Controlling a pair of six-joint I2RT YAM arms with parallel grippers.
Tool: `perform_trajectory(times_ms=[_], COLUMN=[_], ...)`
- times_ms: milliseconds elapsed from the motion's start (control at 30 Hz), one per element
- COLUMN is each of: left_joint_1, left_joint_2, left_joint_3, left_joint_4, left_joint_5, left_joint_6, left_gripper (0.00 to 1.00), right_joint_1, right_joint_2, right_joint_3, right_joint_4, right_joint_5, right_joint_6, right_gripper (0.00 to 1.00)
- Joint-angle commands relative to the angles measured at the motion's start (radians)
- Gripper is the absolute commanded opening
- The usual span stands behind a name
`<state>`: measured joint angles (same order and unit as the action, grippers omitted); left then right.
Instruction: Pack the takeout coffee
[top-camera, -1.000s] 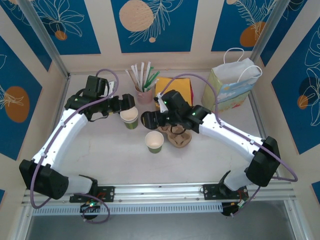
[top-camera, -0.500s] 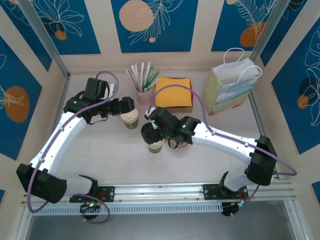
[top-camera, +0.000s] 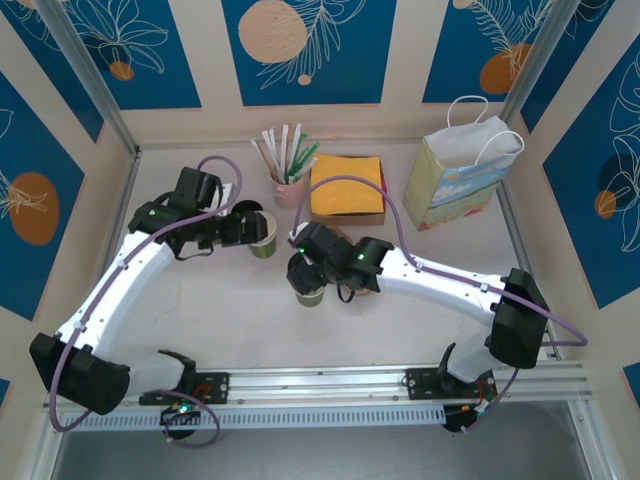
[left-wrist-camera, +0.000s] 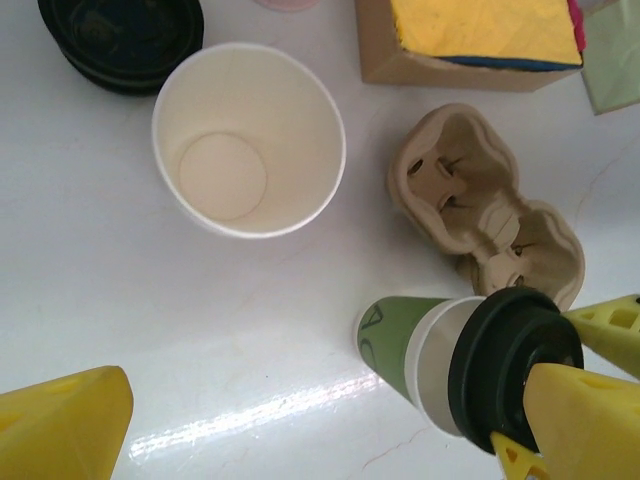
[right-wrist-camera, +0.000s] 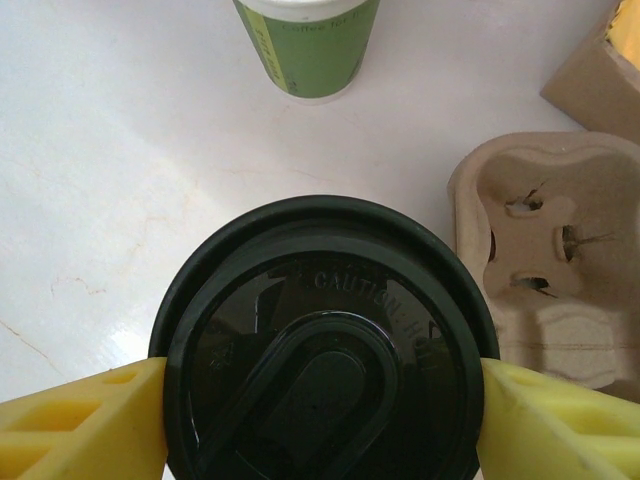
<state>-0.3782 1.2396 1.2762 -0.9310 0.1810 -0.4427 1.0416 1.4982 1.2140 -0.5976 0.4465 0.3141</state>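
The takeout coffee (left-wrist-camera: 405, 335) is an olive-green paper cup standing near the table's middle, with a black lid (right-wrist-camera: 320, 350) at its rim. My right gripper (right-wrist-camera: 320, 385) is shut on that lid, one yellow finger pressed to each side, directly over the cup (top-camera: 311, 293). My right gripper (top-camera: 303, 270) hides most of the cup from above. A lidless green cup (left-wrist-camera: 248, 140) with a white inside stands to the left. My left gripper (top-camera: 255, 226) hovers open beside it, and the left gripper (left-wrist-camera: 320, 440) has nothing between its fingers. The cardboard carrier (left-wrist-camera: 485, 205) lies just right of the coffee.
A stack of black lids (left-wrist-camera: 120, 40) sits behind the lidless cup. A pink cup of straws (top-camera: 290, 186), a box of yellow napkins (top-camera: 347, 190) and a paper bag (top-camera: 462, 180) line the back. The carrier (right-wrist-camera: 550, 260) is close to my right fingers.
My right gripper has carried the black lid down and slightly toward the near edge, over the green cup. My left gripper edged slightly toward the lidless cup.
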Motion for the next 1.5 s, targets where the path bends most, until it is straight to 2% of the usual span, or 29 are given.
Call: perform_trajectory(times_ms=[0,1000,1467], left_joint_1=[-0.008,-0.009,-0.008], left_joint_2=[-0.023,-0.018,-0.017], left_joint_3=[-0.018,-0.020,-0.021], left_joint_4=[-0.029,-0.029,-0.029], left_joint_5=[-0.021,-0.018,-0.015], left_joint_6=[0.009,0.009,0.013], left_gripper=[1.00,1.00,1.00], right_joint_1=[0.011,0.032,0.041], right_joint_2=[0.020,0.068,0.043], right_joint_3=[-0.020,-0.028,0.033], right_joint_4=[-0.018,-0.040,-0.064], right_joint_5=[0.013,0.013,0.029], right_joint_6=[-0.008,0.017,0.018], right_gripper=[0.73,0.74,0.74])
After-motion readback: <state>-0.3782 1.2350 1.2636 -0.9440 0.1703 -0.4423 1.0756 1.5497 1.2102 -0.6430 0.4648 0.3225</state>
